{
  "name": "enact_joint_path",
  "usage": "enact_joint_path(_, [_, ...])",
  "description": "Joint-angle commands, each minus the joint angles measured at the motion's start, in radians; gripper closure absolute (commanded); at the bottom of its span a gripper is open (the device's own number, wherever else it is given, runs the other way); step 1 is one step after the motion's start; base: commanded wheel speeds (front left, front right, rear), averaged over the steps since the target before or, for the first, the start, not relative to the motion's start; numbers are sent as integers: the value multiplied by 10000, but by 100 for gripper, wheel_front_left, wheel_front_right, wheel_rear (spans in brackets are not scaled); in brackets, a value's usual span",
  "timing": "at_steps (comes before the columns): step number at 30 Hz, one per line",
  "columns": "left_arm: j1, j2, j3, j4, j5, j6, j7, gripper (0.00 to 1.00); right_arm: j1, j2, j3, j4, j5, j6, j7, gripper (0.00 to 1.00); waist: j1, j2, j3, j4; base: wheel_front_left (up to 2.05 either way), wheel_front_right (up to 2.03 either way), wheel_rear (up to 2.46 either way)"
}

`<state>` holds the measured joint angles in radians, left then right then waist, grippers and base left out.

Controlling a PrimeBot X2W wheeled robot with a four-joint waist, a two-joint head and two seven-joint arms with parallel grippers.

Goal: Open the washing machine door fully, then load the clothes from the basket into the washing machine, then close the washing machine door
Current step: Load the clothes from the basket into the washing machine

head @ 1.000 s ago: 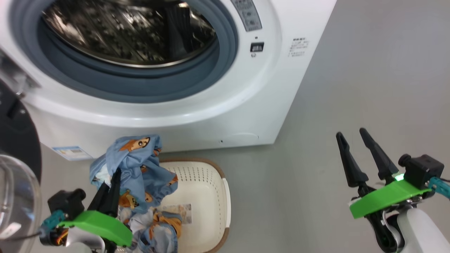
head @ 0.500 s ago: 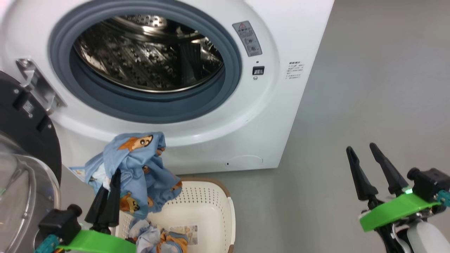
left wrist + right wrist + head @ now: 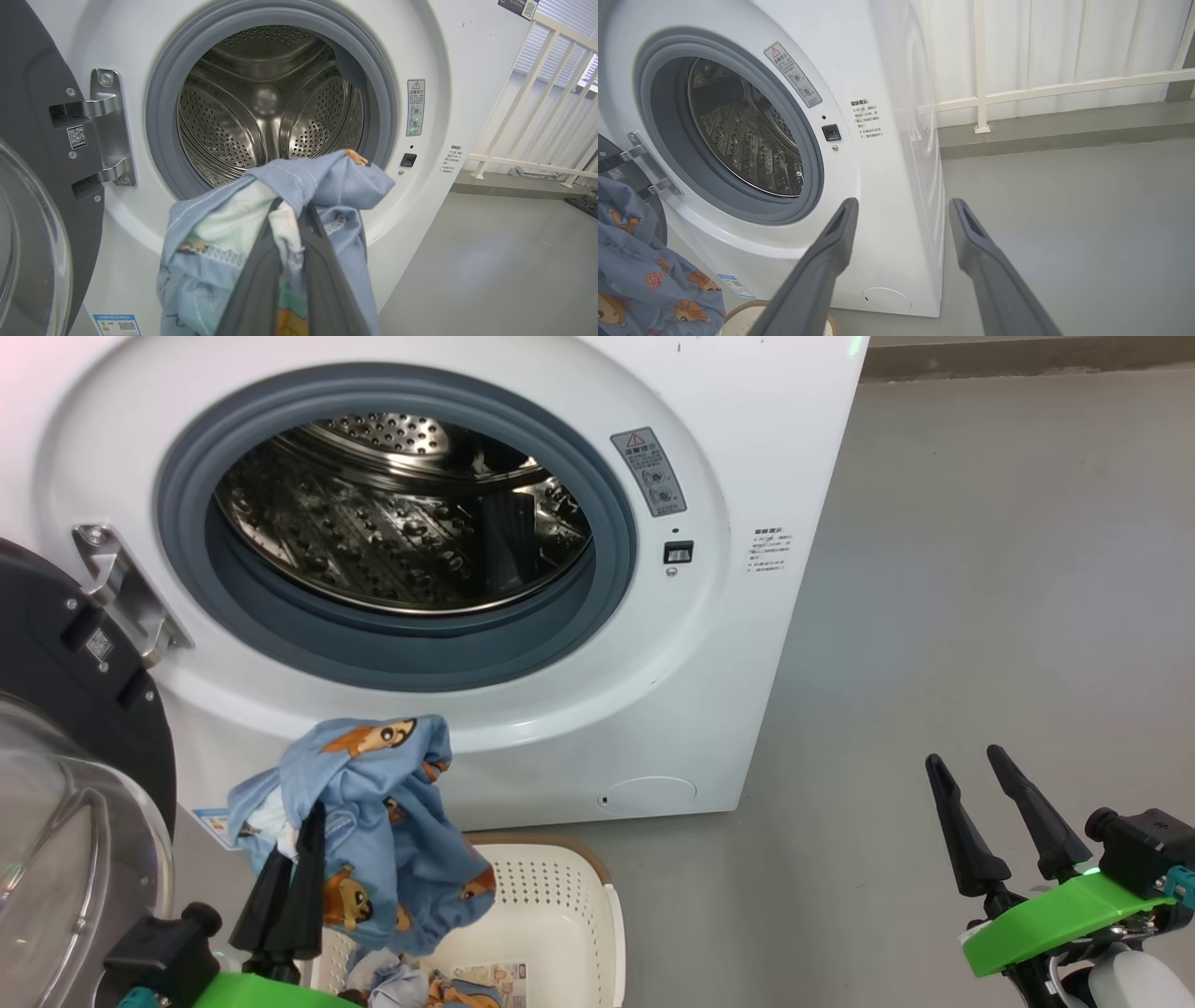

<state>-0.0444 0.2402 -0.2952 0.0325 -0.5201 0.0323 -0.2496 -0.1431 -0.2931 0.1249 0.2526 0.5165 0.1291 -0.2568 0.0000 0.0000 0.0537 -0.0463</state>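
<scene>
- Grey floor (image 3: 980, 569) spans the right half of the head view.
- Washing machine (image 3: 766, 420), upper left: steel drum (image 3: 401, 551) exposed; washing machine door (image 3: 65, 653) swung open at the left edge.
- Left gripper (image 3: 303, 831), lower left: fingers clenched on the clothes (image 3: 373, 793), held up below the drum mouth and above the basket (image 3: 569, 915).
- Basket, bottom centre: more printed fabric lies inside.
- Right gripper (image 3: 964, 756), lower right: fingers spread, grasping nothing.

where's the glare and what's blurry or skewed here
Head view: highlights glint off the steel drum; glass of the washing machine door shows pale reflections. Left wrist view: the clothes are sharp, the left gripper near the lens soft. Right wrist view: the washing machine leans in frame; the right gripper blurs toward the bottom.
</scene>
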Motion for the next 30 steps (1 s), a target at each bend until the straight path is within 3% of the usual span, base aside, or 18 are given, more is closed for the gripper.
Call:
enact_joint_path(1, [-234,142,346,-315,134,102,-122,100,-31,-203,248,-274,111,16,-49,0,0,0,14,1,0,0,0])
enact_joint_path(14, [-942,177,281,-235,182,34,-106,100,-88,-209,223,-390,57,16,-49,0,0,0,302,-27,0,0,0])
enact_joint_path(30, [-4610,47,549,453,523,-384,-117,100,-618,-23,194,-625,-25,16,-49,0,0,0,1775,-603,0,0,0])
